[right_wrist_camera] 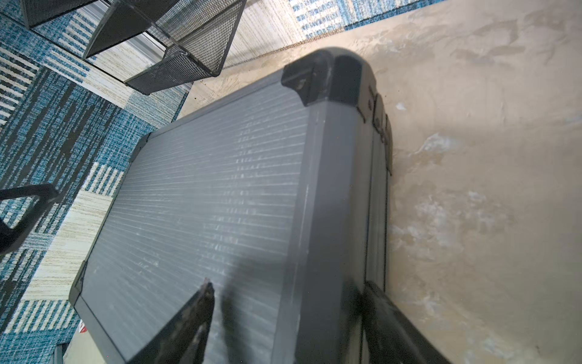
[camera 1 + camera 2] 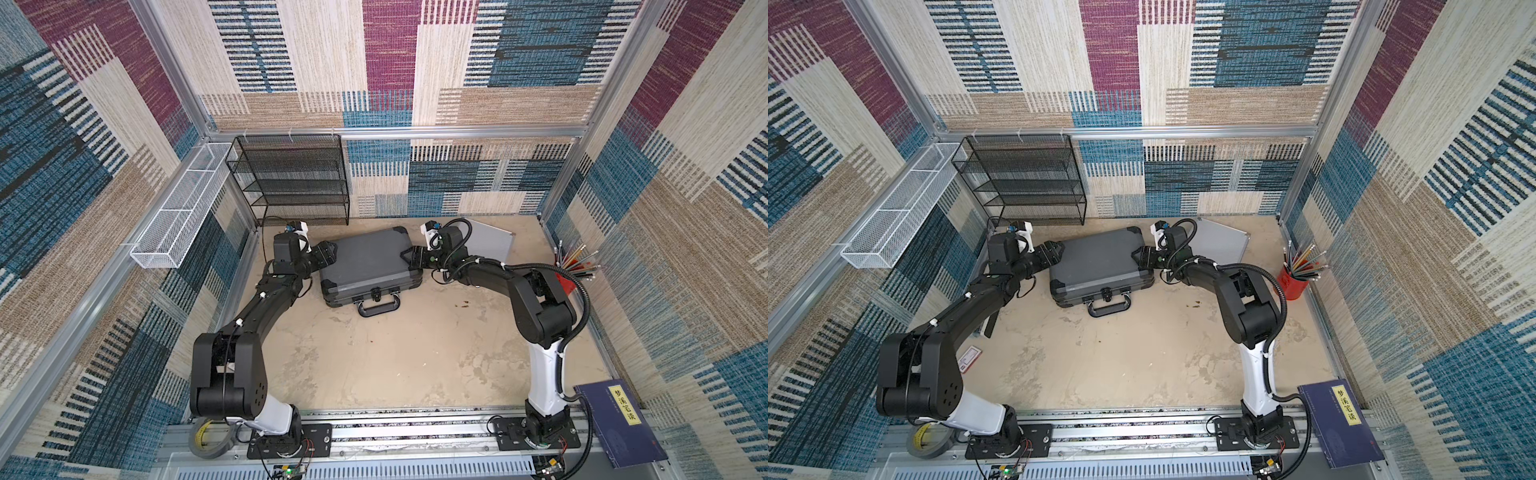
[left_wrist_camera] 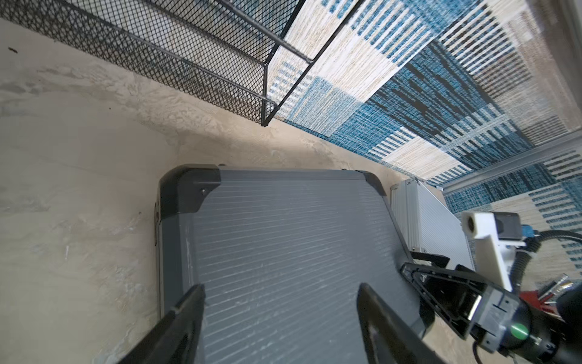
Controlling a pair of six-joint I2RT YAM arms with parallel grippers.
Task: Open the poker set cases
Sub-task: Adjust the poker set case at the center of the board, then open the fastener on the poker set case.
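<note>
The large dark grey poker set case point(image 2: 370, 266) point(image 2: 1098, 262) lies flat and closed on the floor, with its handle point(image 2: 378, 308) toward the front. My left gripper point(image 2: 328, 253) point(image 3: 280, 293) is at the case's left end, open, with both fingers point(image 3: 192, 305) spread well above the ribbed lid point(image 3: 283, 239). At the right end my right gripper point(image 2: 413, 255) point(image 1: 289, 293) is open and straddles the lid's edge. One of its fingers hovers over the lid point(image 1: 204, 205) and the other is down beside the side wall. The smaller silver case point(image 2: 492, 241) point(image 3: 422, 220) lies closed behind the right arm.
A black wire-mesh rack point(image 2: 291, 178) stands at the back left, close behind the dark case. A white wire basket point(image 2: 183, 208) hangs on the left wall. A red cup of pencils point(image 2: 1293, 284) stands by the right wall, and a blue book point(image 2: 615, 419) and a tape roll point(image 2: 208, 436) lie at the front.
</note>
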